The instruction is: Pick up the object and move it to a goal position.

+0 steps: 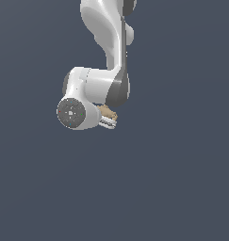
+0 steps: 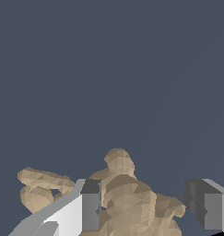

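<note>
Gripper (image 2: pixel 148 207) is spread fairly wide in the wrist view, with the tan figure (image 2: pixel 127 203) sitting in the gap between the two fingers. One finger (image 2: pixel 88 205) looks like it's right up against the figure's side, maybe touching. The other finger (image 2: pixel 206 205) has a clear strip of dark background between it and the figure, so nothing's pinched from both sides as far as I can see. So: not clamped on anything, just straddling the thing.

Part of the figure also pokes out past the near finger, a stubby lumpy bit (image 2: pixel 39 189) on the outer side of it, and a rounded knob sticks forward beyond the fingertips.

From the exterior view the figure (image 1: pixel 108 112) shows up as a small tan blob tucked right at the gripper (image 1: pixel 108 122), mostly hidden behind the white arm (image 1: pixel 99 84). Background's a flat dark blue-grey everywhere, so I can't tell if the figure rests on anything.
</note>
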`<control>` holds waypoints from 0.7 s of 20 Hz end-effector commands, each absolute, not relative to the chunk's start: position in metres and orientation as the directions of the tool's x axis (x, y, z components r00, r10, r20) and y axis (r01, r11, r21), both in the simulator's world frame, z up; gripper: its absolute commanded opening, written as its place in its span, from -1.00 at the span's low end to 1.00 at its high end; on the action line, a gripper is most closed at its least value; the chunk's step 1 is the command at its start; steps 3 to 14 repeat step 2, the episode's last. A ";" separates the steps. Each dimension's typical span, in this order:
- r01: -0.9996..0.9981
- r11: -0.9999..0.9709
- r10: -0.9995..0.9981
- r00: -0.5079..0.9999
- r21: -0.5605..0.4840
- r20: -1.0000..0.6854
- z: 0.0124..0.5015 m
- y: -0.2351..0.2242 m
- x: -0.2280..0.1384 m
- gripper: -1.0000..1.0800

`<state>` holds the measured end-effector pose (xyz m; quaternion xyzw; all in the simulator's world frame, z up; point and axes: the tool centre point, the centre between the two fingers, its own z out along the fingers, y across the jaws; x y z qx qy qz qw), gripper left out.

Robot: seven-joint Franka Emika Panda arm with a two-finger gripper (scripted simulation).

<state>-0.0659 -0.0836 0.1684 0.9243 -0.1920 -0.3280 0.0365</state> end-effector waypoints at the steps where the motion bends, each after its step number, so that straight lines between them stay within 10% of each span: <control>1: -0.330 -0.924 -0.378 0.711 0.194 -0.593 0.172 -0.087 -0.068 -1.00; 14: -0.330 -0.924 -0.378 0.711 0.194 -0.593 0.172 -0.087 -0.068 -1.00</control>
